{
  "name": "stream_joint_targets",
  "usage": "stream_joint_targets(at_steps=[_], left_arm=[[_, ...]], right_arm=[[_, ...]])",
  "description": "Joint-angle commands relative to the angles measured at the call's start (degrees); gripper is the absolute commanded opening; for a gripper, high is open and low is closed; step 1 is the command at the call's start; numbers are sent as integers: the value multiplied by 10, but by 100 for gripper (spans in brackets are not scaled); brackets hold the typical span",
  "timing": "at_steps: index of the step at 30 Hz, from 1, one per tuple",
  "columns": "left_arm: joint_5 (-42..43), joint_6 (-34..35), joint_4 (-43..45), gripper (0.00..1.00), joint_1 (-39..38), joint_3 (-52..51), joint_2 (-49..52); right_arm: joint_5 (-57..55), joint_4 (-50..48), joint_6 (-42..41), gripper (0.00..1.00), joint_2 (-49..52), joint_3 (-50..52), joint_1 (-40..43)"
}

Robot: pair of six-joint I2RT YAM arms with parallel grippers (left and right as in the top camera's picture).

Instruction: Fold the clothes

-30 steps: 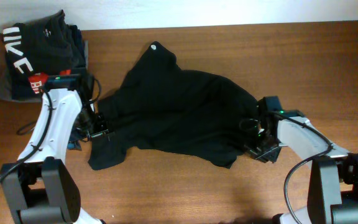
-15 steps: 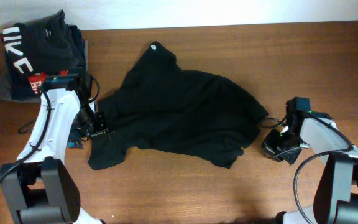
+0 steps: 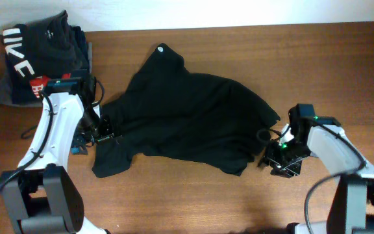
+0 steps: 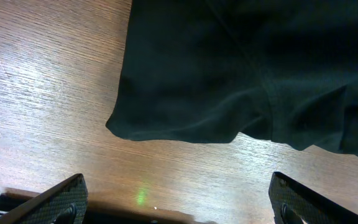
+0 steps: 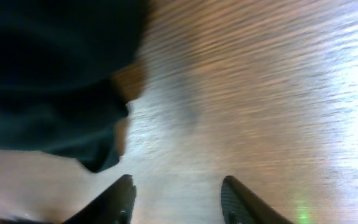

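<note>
On the table [image 3: 271, 52], one black garment [image 3: 193, 117]; left pincer [image 4: 178, 198], right pincer [image 5: 178, 186] both open.

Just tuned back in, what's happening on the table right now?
Two arms are working on a black garment, which lies spread and rumpled on the wooden table, not yet folded. The left gripper is open beside a corner of the fabric. The right gripper is open at the garment's opposite edge. Neither holds any fabric.
</note>
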State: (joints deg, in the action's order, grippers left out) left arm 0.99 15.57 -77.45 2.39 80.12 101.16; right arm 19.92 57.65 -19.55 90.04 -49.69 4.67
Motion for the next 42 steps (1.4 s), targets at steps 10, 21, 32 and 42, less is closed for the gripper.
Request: stream_joint_targets(at_steps=[10,21,32,42], left_arm=[[27,-7,7,93,1,-4,4],[27,-7,2,93,1,-4,4],[27,-7,-1,93,1,-4,4],[27,-7,-4,93,1,-4,4]], right_arm=[[4,-63,-103,66,-17,2,-167],[-78,-76,-185,66,-15,2,-234],[-93,-82,-191,65,-9,3,-234],[-97,-99,-196,65,39,3,-234]])
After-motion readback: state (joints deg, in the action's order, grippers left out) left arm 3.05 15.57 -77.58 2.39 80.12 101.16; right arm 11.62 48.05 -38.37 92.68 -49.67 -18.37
